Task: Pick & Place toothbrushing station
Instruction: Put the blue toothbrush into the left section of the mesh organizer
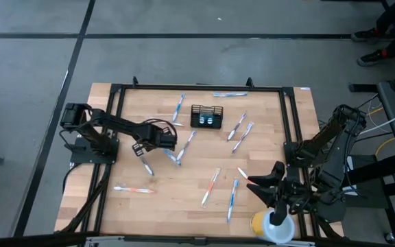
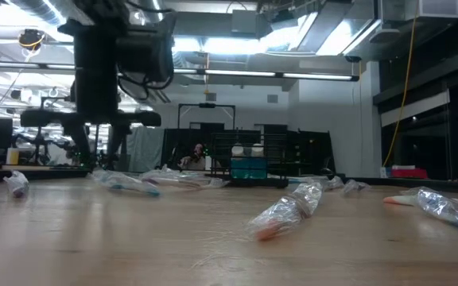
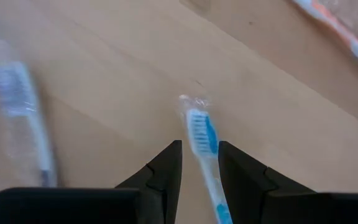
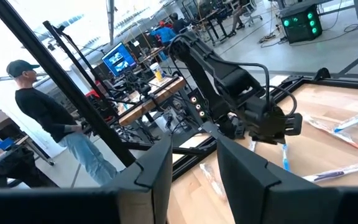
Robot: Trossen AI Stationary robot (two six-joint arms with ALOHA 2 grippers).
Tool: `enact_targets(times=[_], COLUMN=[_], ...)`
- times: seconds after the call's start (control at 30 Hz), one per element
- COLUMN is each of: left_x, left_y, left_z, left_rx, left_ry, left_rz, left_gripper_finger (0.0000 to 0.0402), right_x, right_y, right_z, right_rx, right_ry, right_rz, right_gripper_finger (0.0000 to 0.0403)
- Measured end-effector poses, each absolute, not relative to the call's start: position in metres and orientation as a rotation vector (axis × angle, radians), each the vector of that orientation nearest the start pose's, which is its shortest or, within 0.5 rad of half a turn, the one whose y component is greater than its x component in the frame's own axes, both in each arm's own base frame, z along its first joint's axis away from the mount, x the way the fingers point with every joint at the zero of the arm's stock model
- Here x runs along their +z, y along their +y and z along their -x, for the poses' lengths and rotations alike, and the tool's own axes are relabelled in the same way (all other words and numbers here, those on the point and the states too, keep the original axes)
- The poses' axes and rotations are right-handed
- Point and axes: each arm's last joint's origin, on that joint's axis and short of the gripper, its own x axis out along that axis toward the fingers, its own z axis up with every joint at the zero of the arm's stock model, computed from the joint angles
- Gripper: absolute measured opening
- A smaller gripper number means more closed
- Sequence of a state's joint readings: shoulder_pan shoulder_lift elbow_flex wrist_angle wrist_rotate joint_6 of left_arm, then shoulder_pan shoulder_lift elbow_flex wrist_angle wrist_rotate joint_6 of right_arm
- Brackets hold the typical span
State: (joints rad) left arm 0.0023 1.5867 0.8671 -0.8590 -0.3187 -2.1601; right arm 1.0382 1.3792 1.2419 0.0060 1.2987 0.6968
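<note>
My left gripper (image 1: 169,140) is over the table's left middle, part open above a blue and white toothbrush (image 3: 201,132) in a clear wrapper. It also shows in the right wrist view (image 4: 283,127), with the toothbrush (image 4: 284,157) lying on the table below it. The black mesh holder (image 1: 206,116) stands on the table toward the far edge, with blue items in it; it also shows in the low view (image 2: 249,163). My right gripper (image 1: 274,184) is open and empty at the near right, beside a yellow cup (image 1: 271,225). My left gripper is open over the toothbrush's handle (image 3: 209,167), just behind the bristle head. The brush lies on the table, below the fingertips. In the right wrist view the brush lies below the fingers, on the table.
Several wrapped toothbrushes lie scattered over the wooden table, such as near the left front (image 1: 132,189), in the middle front (image 1: 211,186) and right of the holder (image 1: 242,130). A black frame (image 1: 290,123) borders the table. A person (image 4: 48,118) stands beyond the table.
</note>
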Motion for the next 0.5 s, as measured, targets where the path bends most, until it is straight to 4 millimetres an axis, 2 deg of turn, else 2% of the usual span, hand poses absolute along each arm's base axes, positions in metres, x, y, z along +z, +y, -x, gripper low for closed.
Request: enact_targets(times=[0.17, 0.3, 0.5], left_x=[0.144, 0.141, 0.141], left_y=[0.015, 0.017, 0.02], left_z=[-0.241, -0.239, -0.244], left_rx=[1.685, 1.678, 1.612], left_ry=[0.563, 0.548, 0.46], left_rz=[1.413, 1.356, 1.29], left_gripper_finger=[0.01, 0.0089, 0.0012], right_x=[0.38, 0.38, 0.381], right_y=[0.24, 0.24, 0.24], right_z=[-0.174, -0.174, -0.174], right_rx=[-0.266, -0.282, -0.29], right_ry=[-0.048, -0.057, -0.062], right_rz=[-0.587, -0.589, -0.595], right_gripper_finger=[0.013, 0.013, 0.013])
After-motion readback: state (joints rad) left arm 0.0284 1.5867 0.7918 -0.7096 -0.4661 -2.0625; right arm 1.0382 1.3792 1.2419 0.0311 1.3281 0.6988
